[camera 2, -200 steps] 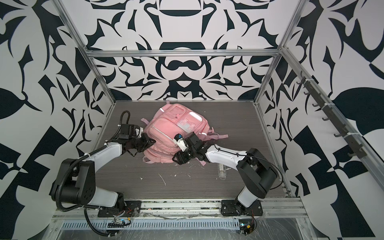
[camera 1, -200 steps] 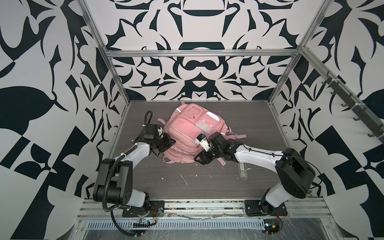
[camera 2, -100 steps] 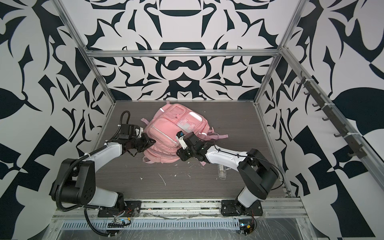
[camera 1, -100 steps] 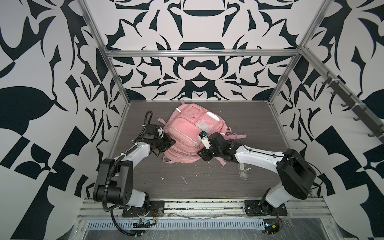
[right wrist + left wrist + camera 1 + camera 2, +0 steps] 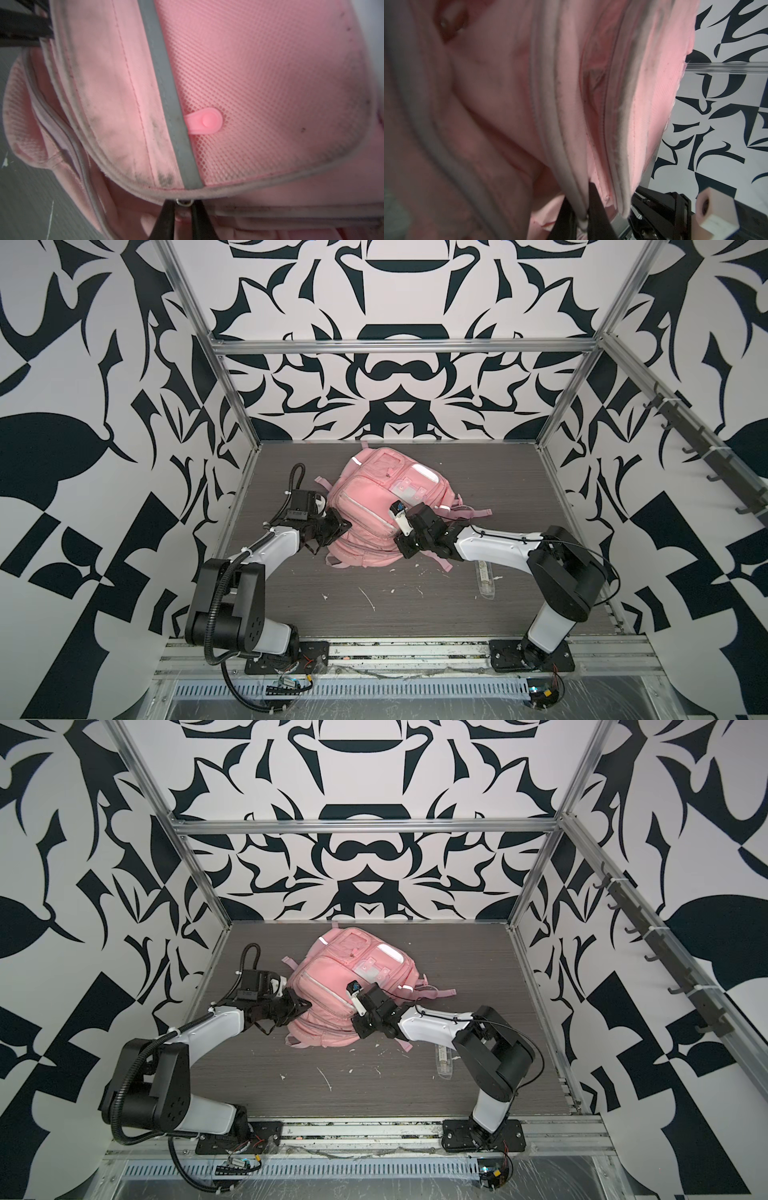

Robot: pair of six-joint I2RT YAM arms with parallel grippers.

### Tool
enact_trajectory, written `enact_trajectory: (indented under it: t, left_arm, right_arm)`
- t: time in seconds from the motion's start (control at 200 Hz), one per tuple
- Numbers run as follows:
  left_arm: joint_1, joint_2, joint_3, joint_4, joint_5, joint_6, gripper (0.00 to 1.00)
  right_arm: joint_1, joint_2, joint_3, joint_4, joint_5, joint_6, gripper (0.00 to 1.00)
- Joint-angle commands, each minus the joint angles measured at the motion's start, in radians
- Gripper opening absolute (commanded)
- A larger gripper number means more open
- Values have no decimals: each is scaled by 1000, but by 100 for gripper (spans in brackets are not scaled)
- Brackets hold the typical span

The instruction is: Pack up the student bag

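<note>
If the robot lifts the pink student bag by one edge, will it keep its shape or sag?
Probably floppy: the student bag lies slumped, and its fabric folds where the left tool pinches its piping. Likely awkward to drag: loose straps trail on the table.

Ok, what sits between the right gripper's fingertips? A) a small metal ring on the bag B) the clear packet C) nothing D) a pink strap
A: in the right wrist view the right gripper has its black fingers either side of a small metal ring on the student bag.
</note>
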Motion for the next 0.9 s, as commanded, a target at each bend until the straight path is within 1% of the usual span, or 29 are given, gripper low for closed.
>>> enact_trajectory:
  t: [0.0,0.205,0.315,0.395,0.555,0.63,0.895]
  left_arm:
    - [-5,-24,-8,-21,10,-4,12]
    - [-8,-26,-5,-16,10,-14,12]
    - [-16,-29,-7,-9,9,-25,12]
    - [-27,-29,-8,-1,7,-33,12]
    - [-63,-35,-16,14,-4,-56,12]
    - [-80,-44,-21,19,-13,-66,12]
    - [-103,-61,-51,39,-34,-96,12]
  right_arm:
    - [37,-54,4,-14,41,14,15]
    - [81,-89,10,-44,34,70,12]
    - [83,-91,37,-54,5,106,7]
    - [83,-81,67,-44,-39,130,6]
    - [93,-10,159,-13,-177,208,6]
    - [110,25,201,-2,-211,236,5]
    - [126,148,347,3,-199,315,5]
